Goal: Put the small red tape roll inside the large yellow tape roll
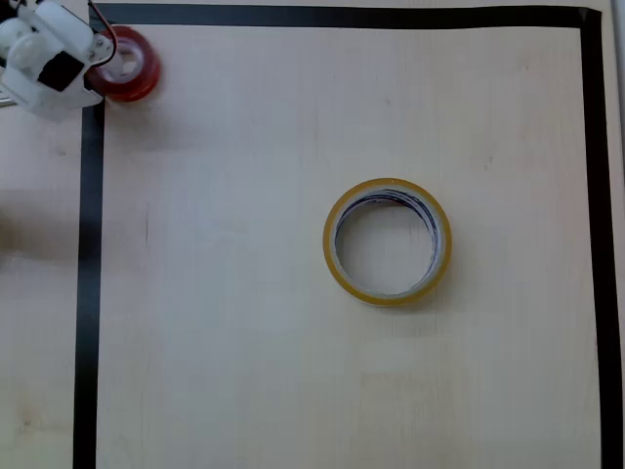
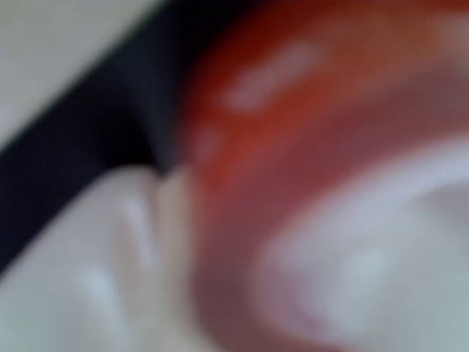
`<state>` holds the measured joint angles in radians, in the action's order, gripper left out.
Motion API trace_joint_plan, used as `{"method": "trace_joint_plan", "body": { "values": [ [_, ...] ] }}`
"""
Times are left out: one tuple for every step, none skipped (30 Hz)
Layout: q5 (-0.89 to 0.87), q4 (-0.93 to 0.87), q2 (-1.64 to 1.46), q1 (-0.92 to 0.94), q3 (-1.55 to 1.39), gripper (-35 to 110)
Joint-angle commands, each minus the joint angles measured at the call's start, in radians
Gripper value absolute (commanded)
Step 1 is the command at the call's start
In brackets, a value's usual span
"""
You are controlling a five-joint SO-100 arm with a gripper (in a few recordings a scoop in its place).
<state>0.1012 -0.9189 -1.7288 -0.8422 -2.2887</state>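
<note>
Overhead view puts the white gripper [image 1: 93,61] at the small red tape roll [image 1: 132,66] in the top-left corner, its grip unclear, well apart from the empty large yellow tape roll [image 1: 388,241], so the transfer is all ahead.

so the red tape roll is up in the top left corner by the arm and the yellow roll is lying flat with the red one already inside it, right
Not quite. The red tape roll is indeed in the top left corner by the arm, and the yellow roll lies flat, but its hole is empty: bare table shows through it. The overhead view shows the two rolls far apart.
</note>
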Motion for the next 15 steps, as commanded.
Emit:
{"method": "trace_joint_plan", "body": {
  "values": [
    [0.002, -0.032, 0.020, -0.028, 0.074, 0],
    [0.002, -0.032, 0.021, -0.028, 0.074, 0],
    [0.002, -0.032, 0.021, -0.028, 0.075, 0],
    [0.003, -0.035, 0.021, -0.021, 0.080, 0],
    [0.005, -0.046, 0.020, -0.008, 0.094, 0],
    [0.005, -0.067, 0.008, 0.012, 0.114, 0],
    [0.006, -0.087, -0.025, 0.041, 0.135, 0],
    [0.018, -0.104, -0.071, 0.077, 0.158, 0],
    [0.031, -0.133, -0.106, 0.115, 0.195, 0],
    [0.043, -0.161, -0.137, 0.155, 0.239, 0],
    [0.051, -0.178, -0.163, 0.198, 0.281, 0],
    [0.061, -0.193, -0.181, 0.244, 0.330, 0],
    [0.064, -0.209, -0.189, 0.288, 0.383, 0],
    [0.069, -0.212, -0.196, 0.333, 0.434, 0],
    [0.072, -0.209, -0.195, 0.377, 0.485, 0]
  ]
}}
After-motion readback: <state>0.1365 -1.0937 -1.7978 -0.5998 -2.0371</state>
